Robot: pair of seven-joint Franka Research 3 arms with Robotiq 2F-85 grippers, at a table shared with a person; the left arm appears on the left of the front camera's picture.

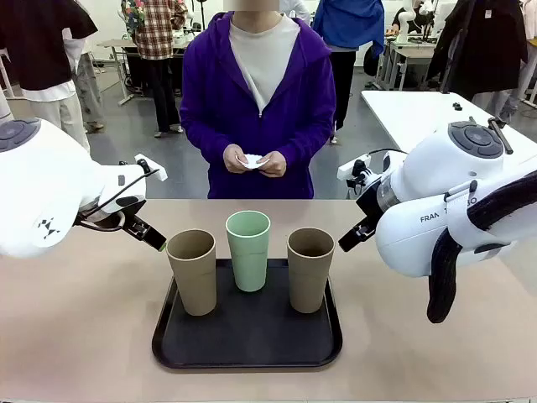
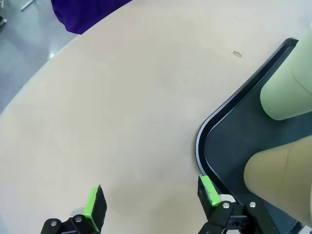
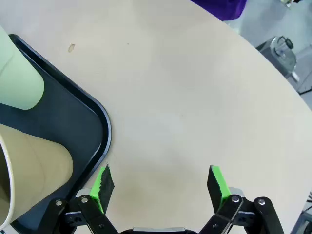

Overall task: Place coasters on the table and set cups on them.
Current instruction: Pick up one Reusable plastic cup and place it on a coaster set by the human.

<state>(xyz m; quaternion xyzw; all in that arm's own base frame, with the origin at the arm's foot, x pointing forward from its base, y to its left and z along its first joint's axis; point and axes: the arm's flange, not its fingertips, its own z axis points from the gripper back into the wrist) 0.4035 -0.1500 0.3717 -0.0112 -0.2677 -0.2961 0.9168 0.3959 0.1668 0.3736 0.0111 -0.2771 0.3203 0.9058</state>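
Note:
Three cups stand on a black tray: a tan cup on the left, a mint green cup in the middle, a tan cup on the right. A person in a purple hoodie across the table holds white coasters in both hands. My left gripper hangs open over bare table just left of the tray, with the tan cup and green cup at its right. My right gripper is open beside the tray's right corner, near the tan cup and green cup.
A white table stands behind at the right. Other people stand farther back in the room. Bare tabletop lies to the left and right of the tray and between it and the person.

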